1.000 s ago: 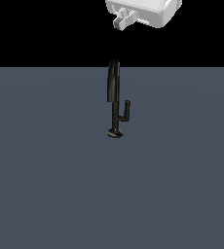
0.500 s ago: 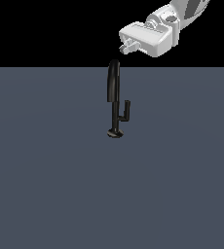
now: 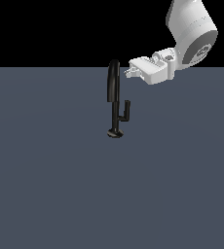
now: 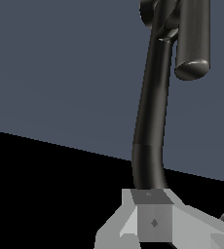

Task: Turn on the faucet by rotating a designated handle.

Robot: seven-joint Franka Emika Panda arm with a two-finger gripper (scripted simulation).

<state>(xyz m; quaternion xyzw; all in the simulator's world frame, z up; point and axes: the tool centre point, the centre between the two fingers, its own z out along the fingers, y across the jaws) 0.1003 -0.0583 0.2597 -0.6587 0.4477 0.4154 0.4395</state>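
The glossy black faucet [image 3: 115,92] stands on the grey surface, its arched spout rising from a small round base [image 3: 116,133]. The short L-shaped handle [image 3: 126,112] branches off the stem toward the exterior view's right, its tip pointing up. My white gripper [image 3: 130,72] hangs level with the top of the spout, just to its right and above the handle. It touches nothing. Its fingers look pressed together and hold nothing. In the wrist view the spout [image 4: 150,126] runs away from the fingertips [image 4: 153,219], and the handle [image 4: 192,44] shows beside it.
The flat dark grey surface [image 3: 46,185] spreads around the faucet. The white arm [image 3: 192,34] reaches in from the exterior view's upper right.
The gripper has come down from the top edge and turned to point at the top of the spout. More of the arm now shows. The faucet and handle have not moved.
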